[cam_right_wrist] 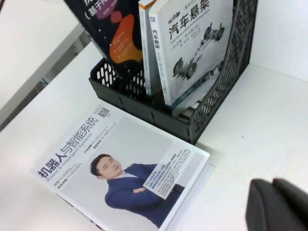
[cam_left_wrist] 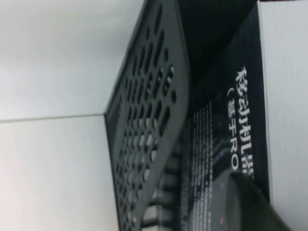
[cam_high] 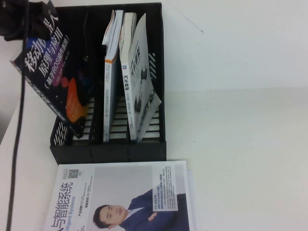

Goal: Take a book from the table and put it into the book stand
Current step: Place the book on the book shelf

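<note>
the left gripper [cam_high: 36, 21] has its fingers clamped on the navy book [cam_high: 55, 77], tilted in the black book stand [cam_high: 96, 144]'s left slot. cover reads "ros". the right gripper [cam_right_wrist: 279, 204] sits over the table [cam_high: 240, 144]; can't tell its fingers. white book [cam_high: 120, 197] says "intelligent systems".

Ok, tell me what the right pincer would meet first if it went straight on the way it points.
Probably the bare table top or the book stand; the right pincer points roughly that way, though depth is unclear.
</note>
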Available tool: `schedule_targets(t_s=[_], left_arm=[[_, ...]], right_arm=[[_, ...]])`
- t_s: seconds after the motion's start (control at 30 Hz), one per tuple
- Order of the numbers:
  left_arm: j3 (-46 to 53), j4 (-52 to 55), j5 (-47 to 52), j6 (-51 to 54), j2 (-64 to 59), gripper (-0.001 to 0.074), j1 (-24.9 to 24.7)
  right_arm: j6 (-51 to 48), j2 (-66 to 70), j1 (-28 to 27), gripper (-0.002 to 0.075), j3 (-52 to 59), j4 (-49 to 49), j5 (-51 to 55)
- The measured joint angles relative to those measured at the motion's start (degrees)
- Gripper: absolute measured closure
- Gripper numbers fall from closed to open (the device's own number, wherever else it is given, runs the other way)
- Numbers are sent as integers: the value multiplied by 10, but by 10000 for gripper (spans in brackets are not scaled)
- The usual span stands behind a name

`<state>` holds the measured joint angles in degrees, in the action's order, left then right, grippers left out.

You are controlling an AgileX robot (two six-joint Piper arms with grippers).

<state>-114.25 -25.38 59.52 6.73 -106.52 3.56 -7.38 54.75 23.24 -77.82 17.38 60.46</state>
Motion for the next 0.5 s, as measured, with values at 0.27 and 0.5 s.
schedule_targets(t_s=[0.27, 0.5], left_arm=[[-2, 43, -33, 0, -30, 617, -28], [-5, 25, -27, 4, -39, 398, -39]], right_arm=[[1, 0, 0, 721, 0, -14, 4], [27, -17, 0, 721, 0, -47, 5]])
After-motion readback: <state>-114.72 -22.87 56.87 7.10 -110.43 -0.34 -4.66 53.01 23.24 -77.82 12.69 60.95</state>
